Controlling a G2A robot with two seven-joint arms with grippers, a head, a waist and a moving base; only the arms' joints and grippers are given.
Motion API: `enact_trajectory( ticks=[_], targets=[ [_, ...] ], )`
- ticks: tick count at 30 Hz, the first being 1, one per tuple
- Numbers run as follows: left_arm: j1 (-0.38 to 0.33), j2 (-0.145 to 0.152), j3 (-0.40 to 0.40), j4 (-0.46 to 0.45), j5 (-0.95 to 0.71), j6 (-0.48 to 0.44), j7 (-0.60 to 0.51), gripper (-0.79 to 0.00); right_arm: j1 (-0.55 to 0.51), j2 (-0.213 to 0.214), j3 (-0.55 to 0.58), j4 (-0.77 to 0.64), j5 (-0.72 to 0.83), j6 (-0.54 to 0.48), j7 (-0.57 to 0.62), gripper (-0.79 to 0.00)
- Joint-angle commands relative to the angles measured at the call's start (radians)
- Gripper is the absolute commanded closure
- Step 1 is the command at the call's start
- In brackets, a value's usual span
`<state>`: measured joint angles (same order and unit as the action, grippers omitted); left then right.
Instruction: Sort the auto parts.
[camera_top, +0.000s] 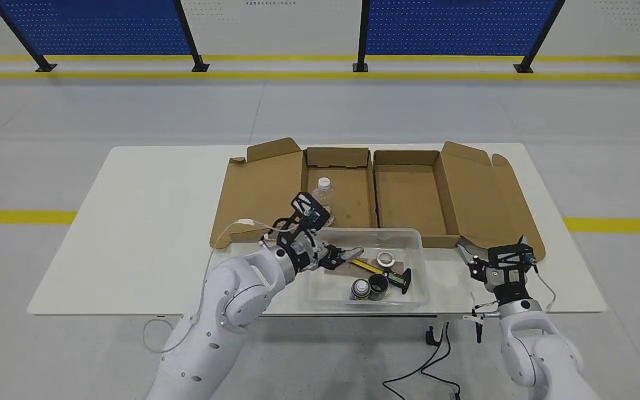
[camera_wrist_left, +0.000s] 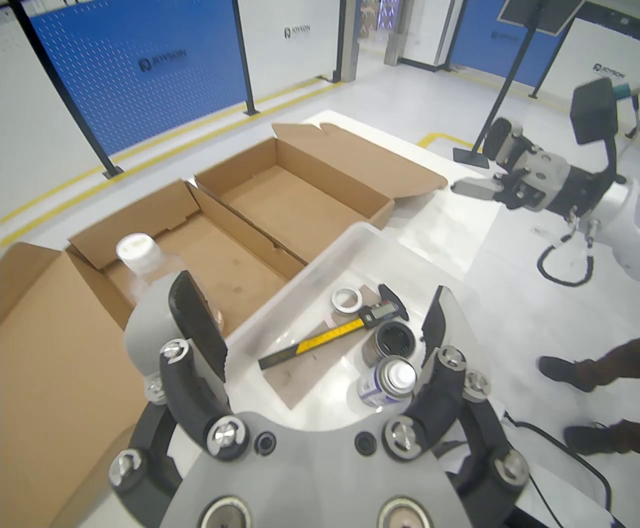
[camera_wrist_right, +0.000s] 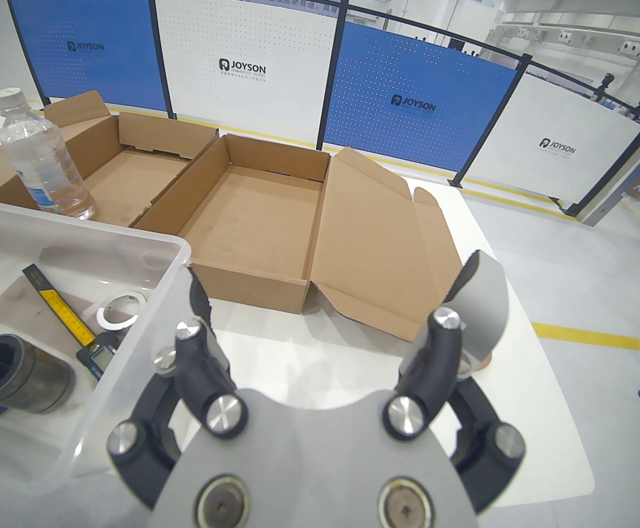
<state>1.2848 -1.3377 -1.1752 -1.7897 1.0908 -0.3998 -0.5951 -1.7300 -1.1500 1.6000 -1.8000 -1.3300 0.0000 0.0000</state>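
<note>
Clear plastic bin (camera_wrist_left: 295, 280) holds the mixed parts (camera_wrist_left: 395, 340), so my left gripper (camera_wrist_left: 312, 295) hangs above it, jaws apart, for a pick; my right gripper (camera_wrist_right: 335, 272), likewise spread, sits beside it.

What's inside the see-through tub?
The tub holds a yellow caliper, a metal ring, a dark metal sleeve and a white-capped can. One finger of the left pincer hides the corner beside the can.

- White counter (camera_top: 140, 230) standing on a pale grey floor (camera_top: 300, 110)
- Blue perforated panels (camera_top: 100, 25) on black posts beyond the counter
- Yellow lines (camera_top: 280, 75) painted across the floor
</note>
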Motion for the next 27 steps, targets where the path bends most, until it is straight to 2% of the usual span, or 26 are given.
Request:
enact_trajectory(
  ticks=[1, 18, 22, 27],
  targets=[
    [0.005, 0.0, 0.001, -0.001, 0.002, 0.003, -0.007, -0.785, 0.0, 0.0, 0.0, 0.0, 0.0, 0.0, 0.0, -0.785],
    [0.013, 0.001, 0.005, -0.003, 0.002, 0.01, 0.001, -0.785, 0.0, 0.0, 0.0, 0.0, 0.0, 0.0, 0.0, -0.785],
    [-0.002, -0.003, 0.054, 0.014, -0.026, 0.059, -0.111, -0.785, 0.0, 0.0, 0.0, 0.0, 0.0, 0.0, 0.0, -0.785],
    [-0.051, -0.018, 0.13, 0.054, -0.082, 0.171, -0.232, -0.785, 0.0, 0.0, 0.0, 0.0, 0.0, 0.0, 0.0, -0.785]
  ],
)
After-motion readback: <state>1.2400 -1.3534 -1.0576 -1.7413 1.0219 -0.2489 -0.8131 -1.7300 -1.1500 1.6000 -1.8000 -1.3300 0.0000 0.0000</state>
